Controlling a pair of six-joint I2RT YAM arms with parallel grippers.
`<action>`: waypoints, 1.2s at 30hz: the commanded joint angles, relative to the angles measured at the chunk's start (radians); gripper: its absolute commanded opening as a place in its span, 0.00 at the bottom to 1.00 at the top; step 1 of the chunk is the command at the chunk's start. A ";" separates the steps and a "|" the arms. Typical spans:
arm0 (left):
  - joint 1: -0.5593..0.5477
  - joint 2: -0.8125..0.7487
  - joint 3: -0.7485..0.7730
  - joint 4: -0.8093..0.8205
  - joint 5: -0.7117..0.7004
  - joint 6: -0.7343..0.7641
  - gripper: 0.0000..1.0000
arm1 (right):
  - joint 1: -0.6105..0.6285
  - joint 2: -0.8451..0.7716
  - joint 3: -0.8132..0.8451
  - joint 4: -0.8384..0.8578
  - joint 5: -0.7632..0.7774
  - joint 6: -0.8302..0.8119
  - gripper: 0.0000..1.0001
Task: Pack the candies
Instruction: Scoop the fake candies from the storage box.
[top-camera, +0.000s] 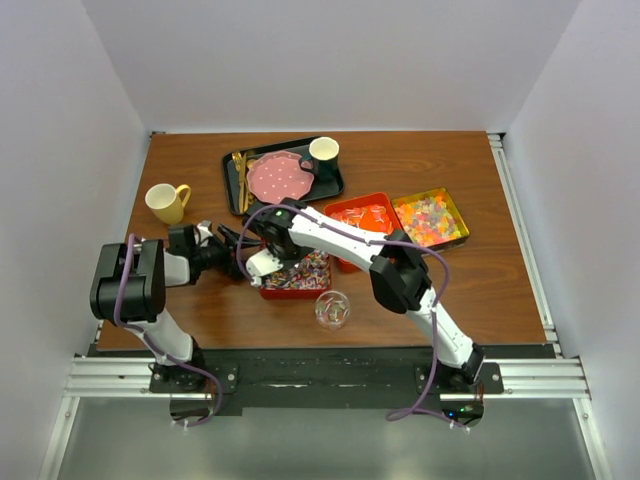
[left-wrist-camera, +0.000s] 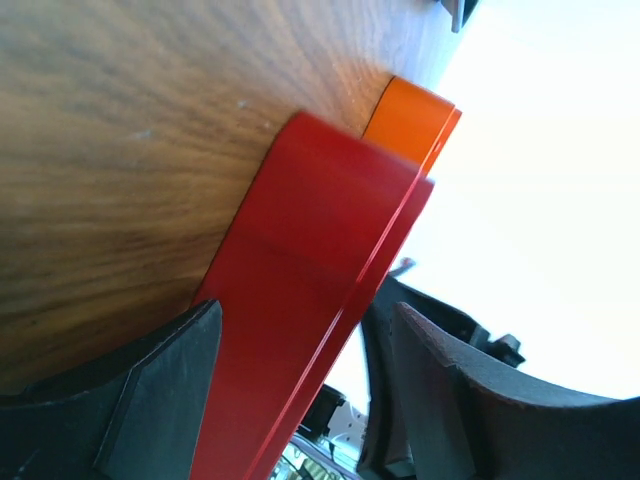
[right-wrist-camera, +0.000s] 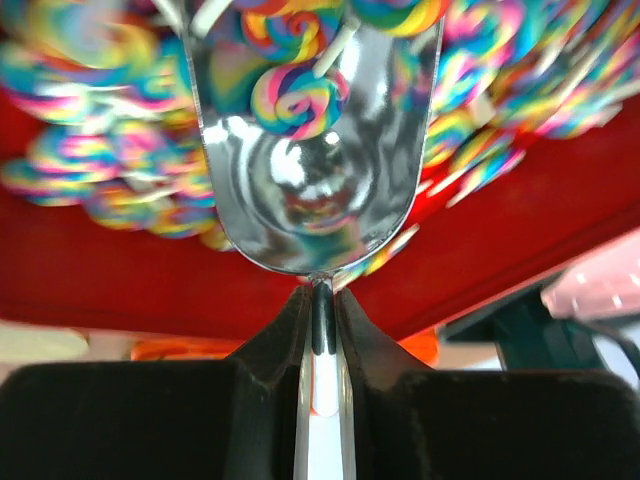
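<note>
Looking down, you see a brown wooden table (top-camera: 200, 170) inside plain white walls (top-camera: 300, 60). Near 6 o'clock your right gripper (right-wrist-camera: 320, 330) clamps a metal scoop (right-wrist-camera: 300, 200) lying among swirled candies (right-wrist-camera: 90, 160) in a red tray (left-wrist-camera: 300, 300); your left gripper (left-wrist-camera: 305, 320) is spread, straddling that tray's 9 o'clock wall.

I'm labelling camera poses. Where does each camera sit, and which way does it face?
Top external: above, behind the bases, looking down on the table; left arm and right arm show.
Left wrist: on the left gripper, looking along the red tray wall; both fingers show.
Right wrist: on the right gripper, facing the metal scoop among swirl lollipops; fingers pinch its handle.
Shared: both wrist views show the red tray.
</note>
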 joint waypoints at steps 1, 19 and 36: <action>-0.020 0.068 -0.020 -0.130 -0.015 -0.062 0.73 | 0.016 0.067 0.087 0.021 -0.213 0.075 0.00; 0.078 0.025 0.131 -0.174 0.030 0.010 0.73 | -0.058 -0.143 -0.149 0.232 -0.600 0.127 0.00; 0.230 -0.067 0.353 -0.577 0.096 0.433 0.75 | -0.101 -0.379 -0.399 0.326 -0.603 0.124 0.00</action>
